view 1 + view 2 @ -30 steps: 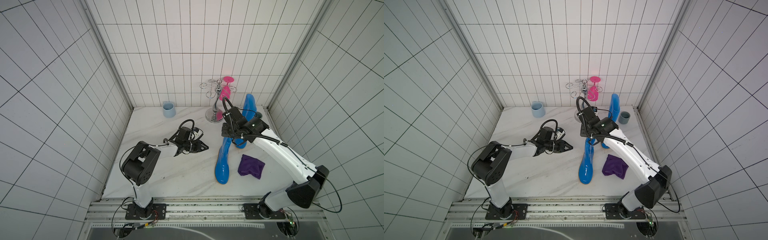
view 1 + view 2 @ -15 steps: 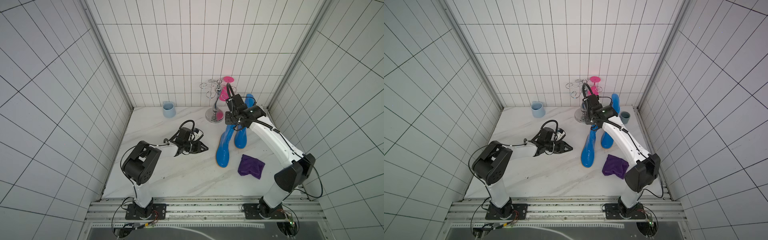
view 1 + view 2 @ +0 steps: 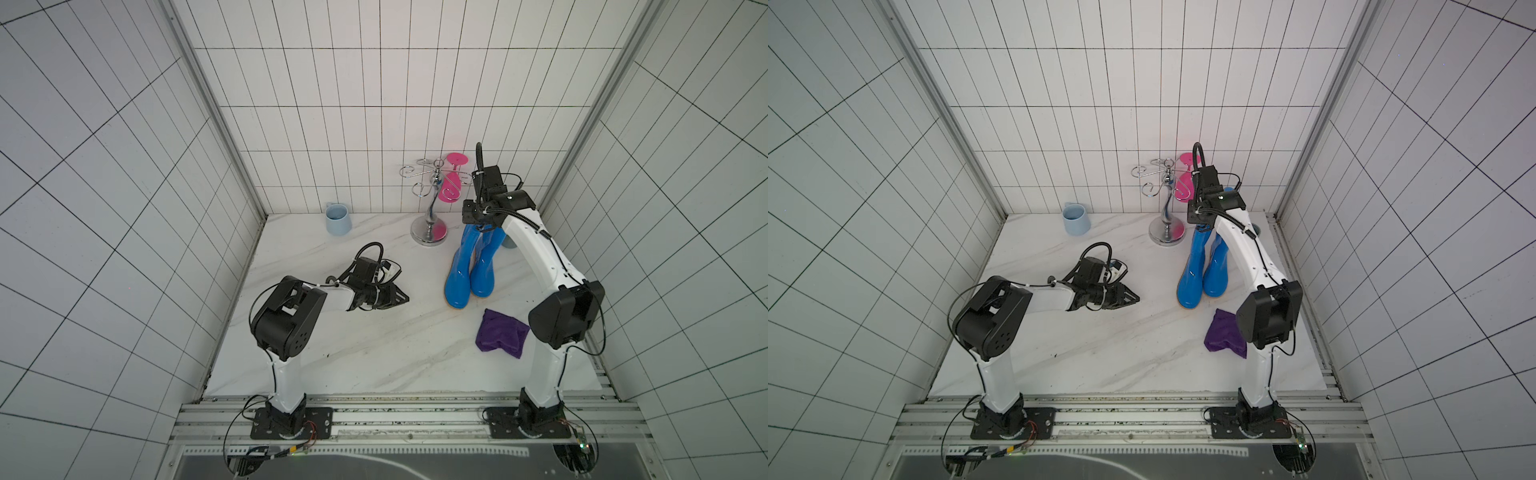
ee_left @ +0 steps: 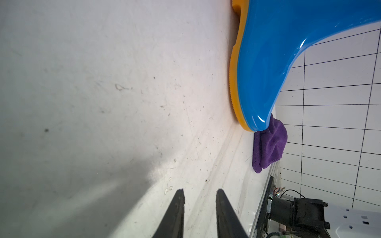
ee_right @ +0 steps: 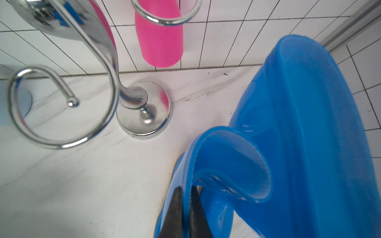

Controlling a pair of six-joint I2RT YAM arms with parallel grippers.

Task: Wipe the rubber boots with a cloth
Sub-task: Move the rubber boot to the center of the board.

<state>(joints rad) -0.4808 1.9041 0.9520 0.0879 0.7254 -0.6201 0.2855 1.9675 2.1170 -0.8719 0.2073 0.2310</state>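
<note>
Two shiny blue rubber boots now stand together, one just slid back beside the other by the right gripper pinching its rim, so the soft purple cloth near their toes comes next; the left gripper is narrow and empty.

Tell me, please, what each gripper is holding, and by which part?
The right gripper pinches one rubber boot by the top rim of its shaft; the left gripper, jaws slightly apart, holds nothing.
</note>
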